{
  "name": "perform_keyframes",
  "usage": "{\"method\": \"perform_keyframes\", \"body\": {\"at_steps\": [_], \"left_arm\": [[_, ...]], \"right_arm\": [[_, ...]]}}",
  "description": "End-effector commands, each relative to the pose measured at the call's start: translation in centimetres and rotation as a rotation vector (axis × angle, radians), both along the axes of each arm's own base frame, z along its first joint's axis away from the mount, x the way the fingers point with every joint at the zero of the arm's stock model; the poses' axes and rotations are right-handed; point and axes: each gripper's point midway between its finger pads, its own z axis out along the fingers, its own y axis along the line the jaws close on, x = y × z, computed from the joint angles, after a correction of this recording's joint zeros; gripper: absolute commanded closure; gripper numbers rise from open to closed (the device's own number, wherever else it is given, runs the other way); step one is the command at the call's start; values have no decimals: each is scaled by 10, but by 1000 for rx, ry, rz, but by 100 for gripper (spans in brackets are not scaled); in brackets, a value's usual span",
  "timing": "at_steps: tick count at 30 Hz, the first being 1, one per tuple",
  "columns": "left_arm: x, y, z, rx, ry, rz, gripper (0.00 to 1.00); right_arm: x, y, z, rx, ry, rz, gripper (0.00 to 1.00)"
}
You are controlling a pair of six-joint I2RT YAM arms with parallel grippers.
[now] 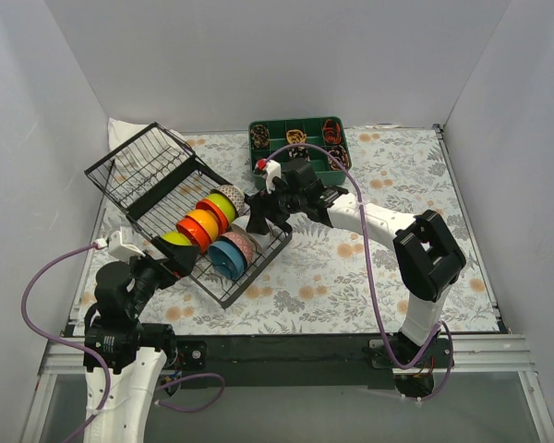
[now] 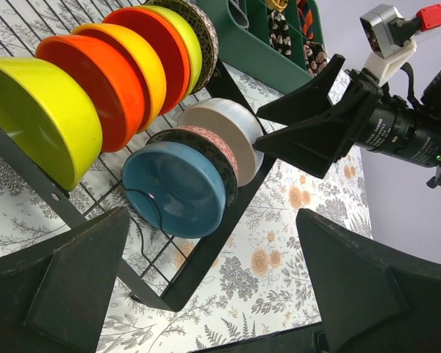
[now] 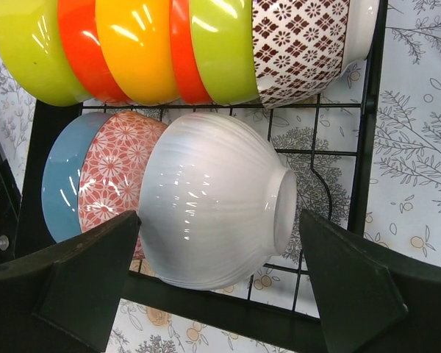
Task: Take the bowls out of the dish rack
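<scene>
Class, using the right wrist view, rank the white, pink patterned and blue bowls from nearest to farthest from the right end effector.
1. White bowl, centre, front of the lower row.
2. Pink patterned bowl, left of it, nested behind.
3. Blue bowl, far left, end of the row.

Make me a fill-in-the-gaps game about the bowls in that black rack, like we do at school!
On the dish rack, the short row holds ____ bowls.
The ribbed bowl nearest the right gripper is coloured ____.
The short-row bowl nearest the left gripper is coloured ____.
Both grippers stand ____, holding nothing.
Missing words: three; white; blue; open.
</scene>
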Motion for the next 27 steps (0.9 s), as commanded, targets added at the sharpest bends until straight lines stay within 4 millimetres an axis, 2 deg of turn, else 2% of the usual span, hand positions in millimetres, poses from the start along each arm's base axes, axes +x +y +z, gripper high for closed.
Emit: {"method": "perform_keyframes", "body": {"at_steps": [1,3,11,23,27], "left_arm": [[2,5,-5,1,35,32,2],[2,5,-5,-1,33,36,2],[2,7,-6,-3,40,48,2],[2,7,-6,-4,37,52,2],[2,7,-6,-4,40,50,2]], "right_arm": [[-8,5,-1,26,22,19,2],[-14,3,-6,21,40,24,1],[-29,2,-3,37,67,65,1],[-24,5,26,65,-4,74,1],[-26,6,21,49,0,86,1]]}}
